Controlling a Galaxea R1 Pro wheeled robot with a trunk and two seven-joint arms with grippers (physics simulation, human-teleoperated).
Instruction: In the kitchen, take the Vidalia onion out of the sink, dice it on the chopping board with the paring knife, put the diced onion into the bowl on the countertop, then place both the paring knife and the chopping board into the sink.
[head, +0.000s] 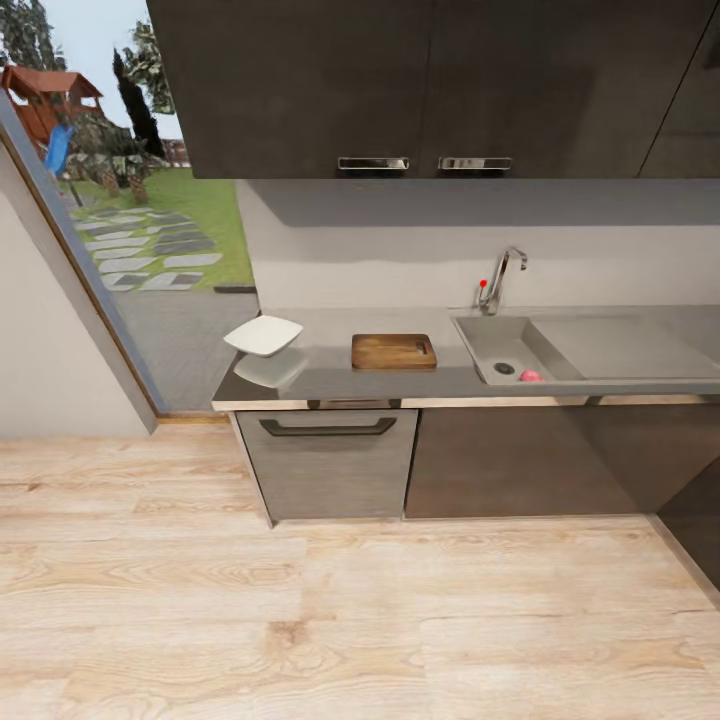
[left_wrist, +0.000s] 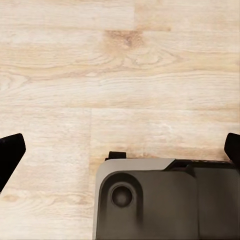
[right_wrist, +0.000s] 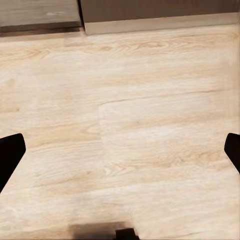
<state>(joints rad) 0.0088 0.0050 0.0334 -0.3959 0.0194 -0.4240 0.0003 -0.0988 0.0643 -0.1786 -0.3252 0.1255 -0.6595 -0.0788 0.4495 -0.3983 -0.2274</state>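
Note:
The grey countertop (head: 330, 378) runs across the head view beyond a stretch of floor. A white bowl (head: 263, 335) rests at its left end. To the right of it lies the brown chopping board (head: 393, 351), with a small dark mark at its right end. I cannot make out the paring knife at this distance. The sink (head: 480, 345) holds a small pinkish round onion (head: 530, 376) by the drain, under the chrome tap (head: 500, 278). My left gripper (left_wrist: 122, 149) and right gripper (right_wrist: 122, 149) hang open over the wooden floor, nothing between their fingers.
Dark wall cabinets (head: 430, 90) hang above the counter, and a drawer front with a handle (head: 328, 427) sits below the bowl. A glass door to the garden (head: 130, 230) is on the left. Light wooden floor (head: 360, 620) lies between me and the cabinets. My grey base (left_wrist: 165, 200) is in the left wrist view.

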